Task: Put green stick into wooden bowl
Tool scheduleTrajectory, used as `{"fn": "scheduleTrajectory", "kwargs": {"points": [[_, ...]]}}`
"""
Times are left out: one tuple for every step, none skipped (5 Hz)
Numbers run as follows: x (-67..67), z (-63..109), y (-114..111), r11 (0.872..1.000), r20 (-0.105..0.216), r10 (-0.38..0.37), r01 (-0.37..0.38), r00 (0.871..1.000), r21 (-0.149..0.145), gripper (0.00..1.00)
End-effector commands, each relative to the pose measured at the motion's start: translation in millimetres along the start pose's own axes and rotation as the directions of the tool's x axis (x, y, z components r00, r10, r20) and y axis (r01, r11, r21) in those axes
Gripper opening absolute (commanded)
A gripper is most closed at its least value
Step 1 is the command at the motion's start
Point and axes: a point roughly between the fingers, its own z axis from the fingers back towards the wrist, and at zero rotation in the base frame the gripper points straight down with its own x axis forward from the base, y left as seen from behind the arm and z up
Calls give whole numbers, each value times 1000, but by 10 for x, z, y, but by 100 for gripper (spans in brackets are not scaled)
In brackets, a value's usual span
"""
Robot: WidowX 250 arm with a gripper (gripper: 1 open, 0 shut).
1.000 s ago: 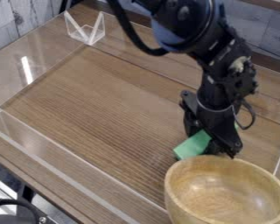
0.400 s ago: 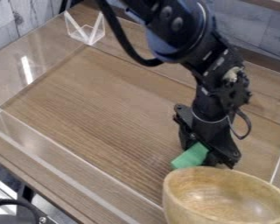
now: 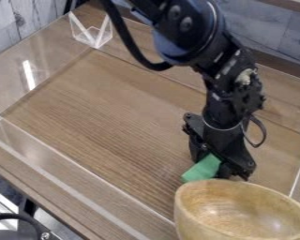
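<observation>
The green stick (image 3: 204,168) is a small bright green block low over the wooden table, just beyond the bowl's far rim. My gripper (image 3: 216,164) points straight down and is shut on it, one end of the block poking out to the left of the black fingers. The wooden bowl (image 3: 240,214) is large, round and light tan, sitting at the bottom right of the view with its hollow showing nothing inside. The black arm reaches in from the top and hides the stick's right end.
Clear plastic walls (image 3: 40,75) border the wooden table (image 3: 102,112) on the left, front and back. A small clear stand (image 3: 93,33) sits at the far left corner. The bowl's right side runs out of view.
The gripper and the green stick have shifted slightly left and toward the bowl's far rim since a second ago. In the last half second almost nothing moved.
</observation>
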Motion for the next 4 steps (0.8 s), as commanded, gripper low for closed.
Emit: {"fn": "scheduleTrajectory", "kwargs": {"points": [[37, 38, 24, 1000, 9, 5, -5, 1000, -10, 0], [22, 33, 31, 1000, -3, 14, -14, 1000, -19, 0], [8, 27, 37, 999, -15, 22, -22, 1000, -26, 0], [-5, 26, 46, 999, -26, 31, -31, 999, -33, 0]]}}
